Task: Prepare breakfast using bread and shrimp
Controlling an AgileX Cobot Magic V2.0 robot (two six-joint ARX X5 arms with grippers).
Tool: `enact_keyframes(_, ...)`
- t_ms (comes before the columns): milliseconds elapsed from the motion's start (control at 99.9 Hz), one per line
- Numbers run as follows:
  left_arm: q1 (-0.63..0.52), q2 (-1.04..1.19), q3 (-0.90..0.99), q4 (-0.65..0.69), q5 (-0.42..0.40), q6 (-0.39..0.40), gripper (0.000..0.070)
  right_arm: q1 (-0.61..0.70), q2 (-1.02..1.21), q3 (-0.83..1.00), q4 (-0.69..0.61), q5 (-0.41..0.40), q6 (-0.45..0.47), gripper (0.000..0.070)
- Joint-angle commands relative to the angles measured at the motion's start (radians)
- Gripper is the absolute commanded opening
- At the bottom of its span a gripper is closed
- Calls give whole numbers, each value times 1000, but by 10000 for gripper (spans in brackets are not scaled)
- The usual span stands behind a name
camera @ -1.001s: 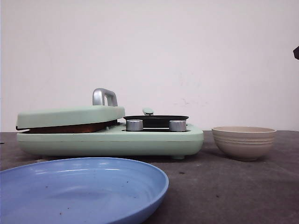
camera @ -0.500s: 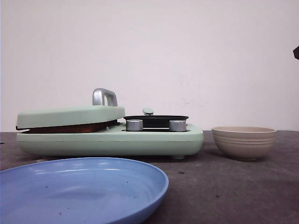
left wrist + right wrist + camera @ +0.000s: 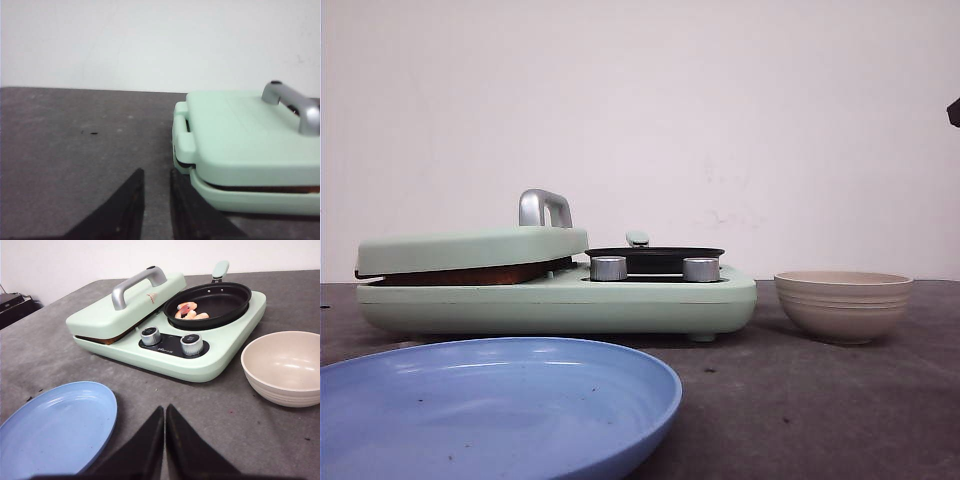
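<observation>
The bread shows only as an orange-brown crust edge (image 3: 470, 275) under the closed mint-green lid (image 3: 470, 247) of the breakfast maker; the edge also shows in the right wrist view (image 3: 107, 340). The shrimp (image 3: 189, 311), a few pink-orange curled pieces, lie in the black pan (image 3: 225, 300) on the maker's right half. My left gripper (image 3: 156, 175) hangs above the table just off the maker's left end, jaws a narrow gap apart and empty. My right gripper (image 3: 165, 410) is shut and empty above the table, between the blue plate and the beige bowl. Only a dark tip of the right gripper shows at the right edge of the front view.
An empty blue plate (image 3: 490, 410) lies at the front left. An empty beige ribbed bowl (image 3: 842, 305) stands right of the maker. The lid has a silver handle (image 3: 544, 208). Two silver knobs (image 3: 170, 340) sit in front of the pan. A white wall is behind.
</observation>
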Motion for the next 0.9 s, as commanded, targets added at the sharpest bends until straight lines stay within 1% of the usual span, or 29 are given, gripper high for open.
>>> enact_keyframes(0,18,-2,-18,22,9,43,43,8,0,4,10,-1,13,0)
enact_keyframes(90,40,-2,-19,-53,7,80,43,8,0,4,11,-1,13,0)
enact_keyframes(180,48,-3,-19,-171,4,70,41,8,-1,4,11,-2,13,0)
enact_keyframes(200,48,-3,-19,-167,4,61,41,8,-1,4,11,-1,13,0)
enact_keyframes(290,47,-3,-19,-165,6,68,40,8,-1,5,10,-1,13,0)
enact_keyframes(400,43,-2,-19,-162,48,68,40,8,-1,5,20,-2,11,0)
enact_keyframes(560,43,-2,-19,-163,44,68,40,8,-1,5,47,-3,11,0)
enact_keyframes(891,43,-2,-19,-163,44,68,40,8,-3,5,47,-3,11,0)
